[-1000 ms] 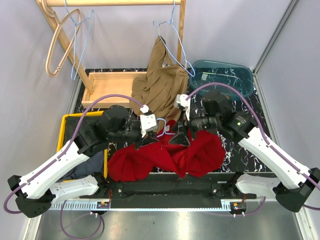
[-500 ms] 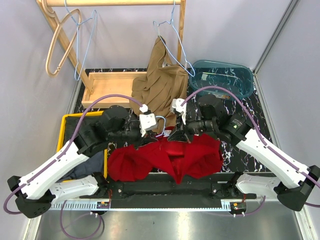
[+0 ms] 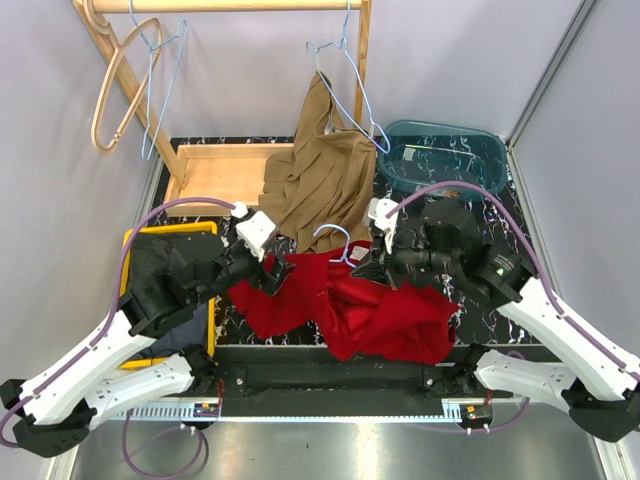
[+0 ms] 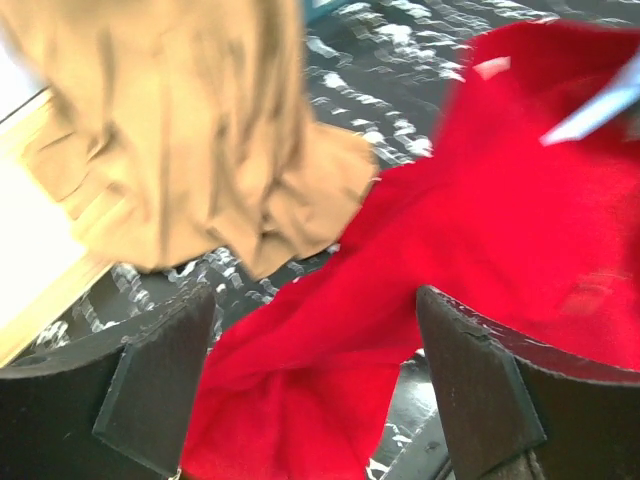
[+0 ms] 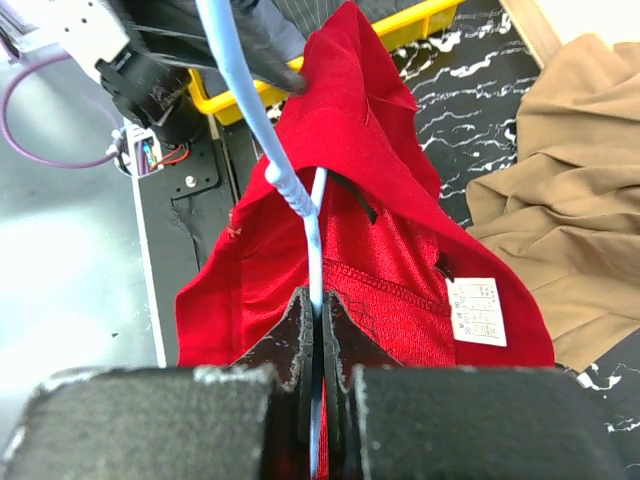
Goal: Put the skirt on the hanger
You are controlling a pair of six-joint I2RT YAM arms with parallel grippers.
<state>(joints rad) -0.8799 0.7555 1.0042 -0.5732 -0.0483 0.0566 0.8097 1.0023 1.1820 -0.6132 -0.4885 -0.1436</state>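
Note:
The red skirt (image 3: 350, 305) lies bunched on the dark marbled table between both arms. A light blue wire hanger (image 3: 334, 236) sticks up out of its waistband, hook upward. My right gripper (image 3: 366, 267) is shut on the hanger; in the right wrist view the wire (image 5: 246, 95) runs straight into the closed gripper (image 5: 318, 312), with the skirt's waistband (image 5: 400, 262) and its white label (image 5: 478, 310) around it. My left gripper (image 3: 268, 272) stands open at the skirt's left edge, its fingers (image 4: 160, 380) wide apart over red cloth (image 4: 330, 370), holding nothing.
A tan garment (image 3: 322, 172) hangs from another wire hanger on the wooden rack and drapes onto the table just behind the skirt. A wooden tray (image 3: 215, 175) sits back left, a teal basin (image 3: 440, 155) back right, a yellow bin (image 3: 135, 238) with dark clothes left.
The left gripper let go of what it held, opened and pulled back to the left. The right gripper closed on the hanger wire. The skirt shifted to the right.

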